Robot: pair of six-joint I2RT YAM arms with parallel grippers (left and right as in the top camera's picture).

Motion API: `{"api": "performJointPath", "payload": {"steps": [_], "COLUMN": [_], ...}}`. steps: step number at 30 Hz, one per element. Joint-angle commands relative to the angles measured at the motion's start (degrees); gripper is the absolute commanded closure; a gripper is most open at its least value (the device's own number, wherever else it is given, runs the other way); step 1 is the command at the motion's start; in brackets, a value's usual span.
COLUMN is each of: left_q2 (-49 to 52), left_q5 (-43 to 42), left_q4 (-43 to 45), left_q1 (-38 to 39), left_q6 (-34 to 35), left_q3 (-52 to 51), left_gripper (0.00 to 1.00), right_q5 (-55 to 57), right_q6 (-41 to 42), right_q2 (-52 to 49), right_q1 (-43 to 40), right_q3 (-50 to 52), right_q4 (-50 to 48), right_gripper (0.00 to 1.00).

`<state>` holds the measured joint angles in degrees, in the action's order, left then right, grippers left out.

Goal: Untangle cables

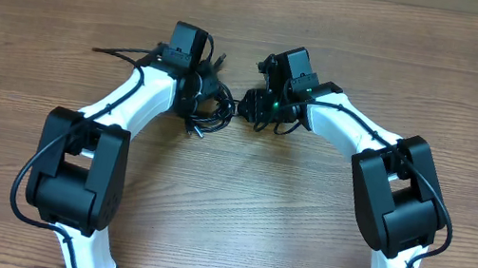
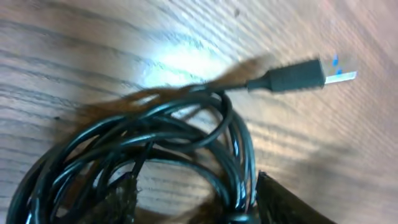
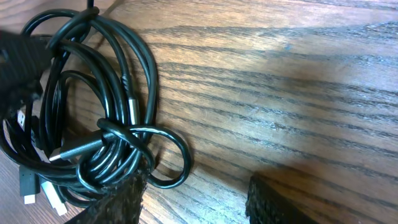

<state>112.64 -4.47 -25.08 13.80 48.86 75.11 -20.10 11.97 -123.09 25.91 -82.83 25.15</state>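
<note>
Two grippers of mine meet over one tangle. From overhead, the bundle of thin black cables lies on the brown wooden table just above the frame's middle, with one plug end sticking out to the upper right. My left gripper sits right on top of the bundle. My right gripper is just beside it, at its right-hand edge. So the left arm is the nearer one (by a hair).

Left wrist view: the coil fills the lower left of the frame, and strands run between my two fingers at the bottom edge. The jaws stand apart and I see nothing pinched. One black plug with a silver tip pokes out of the coil toward the upper right. Its long axis is nearly level, with the tip pointing right, and it lies free on the wood. That, I judge, is the end worth pulling.

Right wrist view: the jaws are parted, with bare wood between them, holding nothing. The tangle lies in the left half of the frame, its tight crossing just above my left-hand pad. A small loop reaches toward the gap, and the other pad sits well clear on the right. To take a strand I would need to shift toward frame left.
</note>
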Motion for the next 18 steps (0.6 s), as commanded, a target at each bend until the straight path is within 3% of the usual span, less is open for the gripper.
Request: {"api": "performJointPath", "payload": {"steps": [1,8,11,14,18], "left_q2": [1.25,8.44,10.08,9.46,6.47], "left_q5": [4.92,0.22,-2.64,-3.89,-11.08], "left_q4": [2.80,5.01,4.52,4.13,4.22], "left_q1": [1.84,2.58,2.58,2.36,0.76], "left_q6": [7.15,9.68,9.64,7.82,0.83], "left_q3": [0.04,0.04,0.07,0.07,0.96], "left_gripper": [0.38,0.49,0.74,0.93,0.96], "right_q5": [0.50,0.50,0.50,0.55,0.46], "right_q6": [-0.28,-0.28,-0.31,-0.33,-0.44], "right_q2": [0.50,0.50,0.50,0.50,2.01], "right_q1": [0.07,0.07,0.07,0.04,-0.50], "right_q3": [-0.83,-0.83,-0.83,-0.83,-0.94], "right_q4": [-0.17,0.26,0.52,0.81,2.23], "right_gripper": [0.47,0.47,0.46,0.47,0.47]}}
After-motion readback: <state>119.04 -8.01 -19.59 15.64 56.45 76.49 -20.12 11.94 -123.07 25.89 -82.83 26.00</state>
